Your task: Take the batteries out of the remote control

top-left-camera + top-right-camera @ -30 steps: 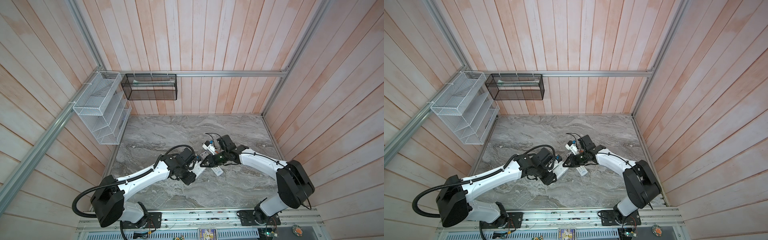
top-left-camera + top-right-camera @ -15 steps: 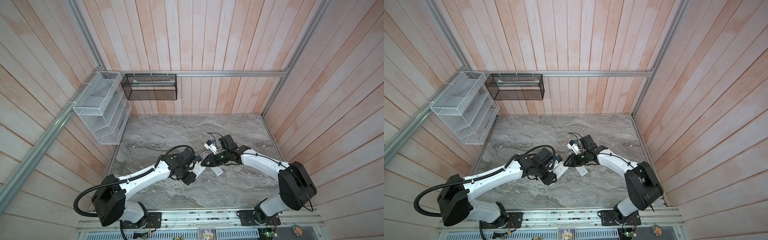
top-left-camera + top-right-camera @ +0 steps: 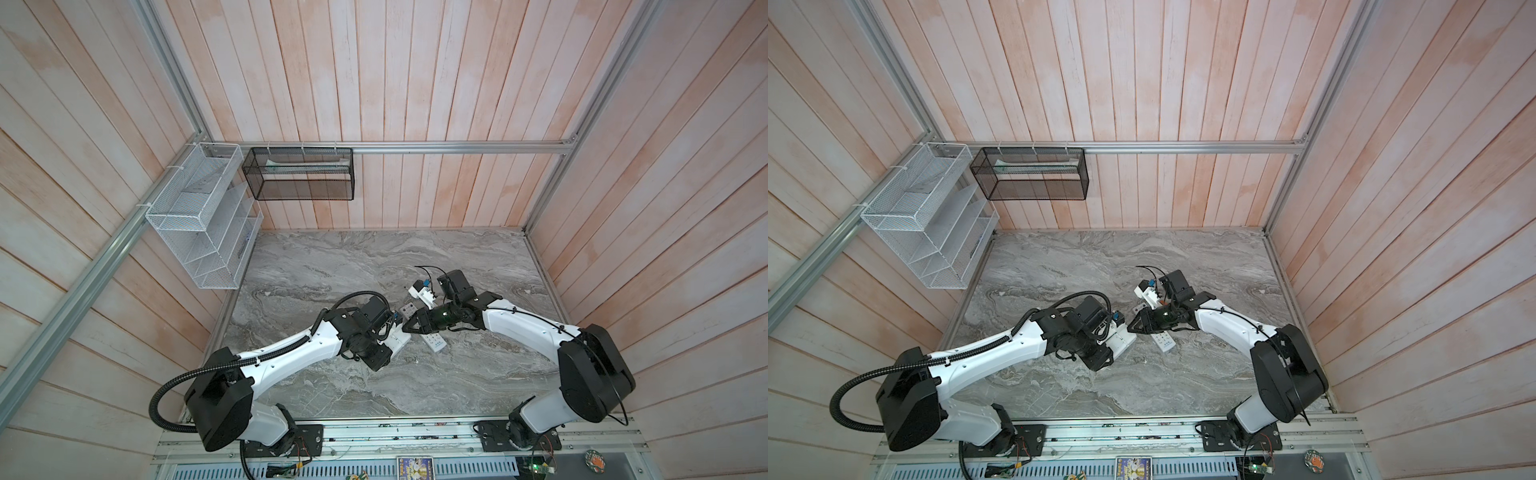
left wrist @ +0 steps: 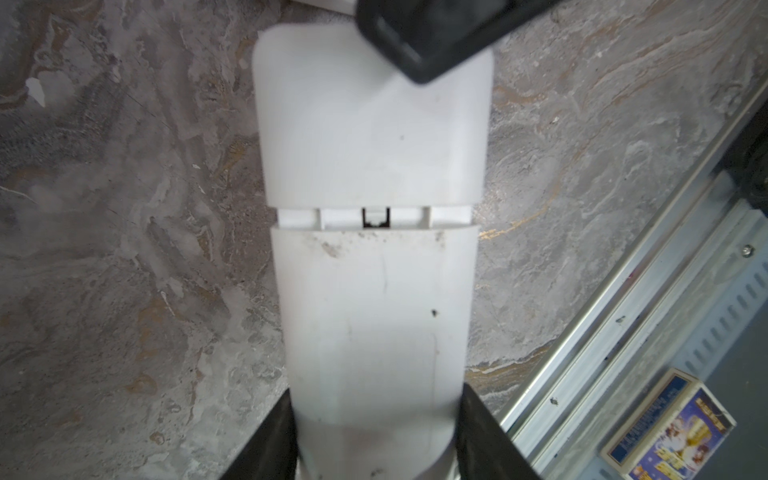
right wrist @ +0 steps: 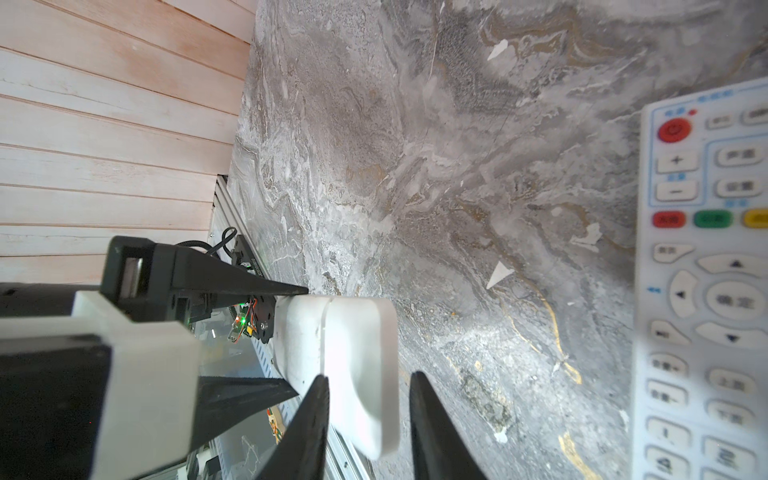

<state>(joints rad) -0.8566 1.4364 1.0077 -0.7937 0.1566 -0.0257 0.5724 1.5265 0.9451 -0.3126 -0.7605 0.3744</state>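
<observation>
cover slid part-way, batteries out of sight

in both top views the 2 arms meet just below the middle of the frame, over the grey marble table [image 3: 374, 257]. the left gripper [image 4: 376, 415] holds the white remote [image 4: 374, 311] back side up, its fingers [image 4: 270, 440] clamped on the remote's 2 long edges. the battery cover [image 4: 370, 124] sits slid a little way off, with a thin gap between it and the body. the right gripper [image 5: 370, 376] has its fingers narrowly parted on either side of the cover's free end. whether they pinch it or only flank it cannot be told.

no batteries show in any view. by judgement they lie inside the white remote, under that cover.

a pull that runs askew of the slide could jam the cover's tabs or twist the remote in the left fingers. that grip sits at 1 end of smooth plastic, so a hard tug might drag the remote out. if the cover frees suddenly, cells could drop and roll on the table, perhaps toward the second remote [image 3: 432, 341], which lies face up just to the lower right of the meeting point.

the compartment shows only as a slit with a small dark notch, so the number of cells is unknown. in both top views the arms cover most of the held remote.
</observation>
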